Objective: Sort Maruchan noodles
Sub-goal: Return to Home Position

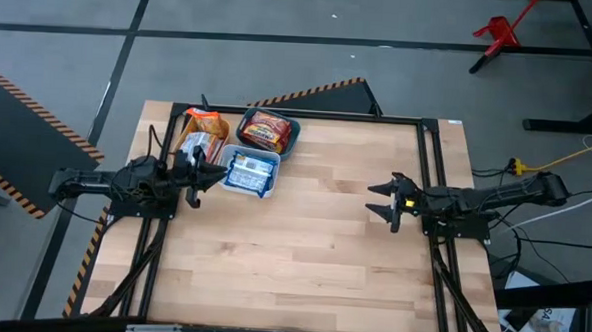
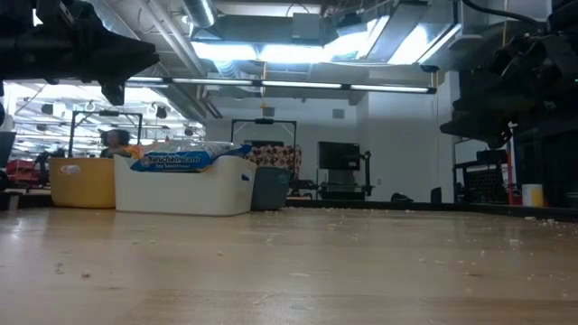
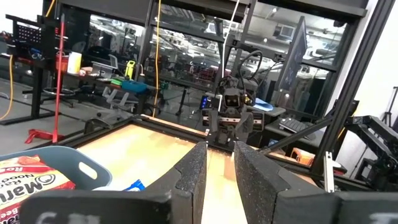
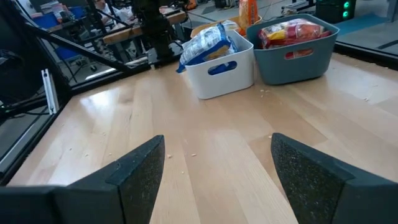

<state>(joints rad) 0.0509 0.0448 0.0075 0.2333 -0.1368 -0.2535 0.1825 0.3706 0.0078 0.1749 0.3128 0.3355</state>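
Maruchan noodles all sit in the three bins grouped at the far left of the table, and none lie loose on the wood. The blue-white packets are in the white bin, the red packets are in the teal bin just to its far right, and the orange packets are in the yellow bin at the far left. By my judgement the sorting is done and nothing remains to be done.

My left gripper is above the table just beside the white bin's left edge. Its fingers are parted by a narrow gap and grasp nothing. My right gripper is released wide and also empty, well apart from the bins at the right side of the table.

There is little risk with my left arm. It is well above the white bin's rim and not about to clip it. The blue-white packets heap above that rim, so a knock could tip one back onto the table and undo the sort. My right arm has open wood around it, and I see little to catch there.
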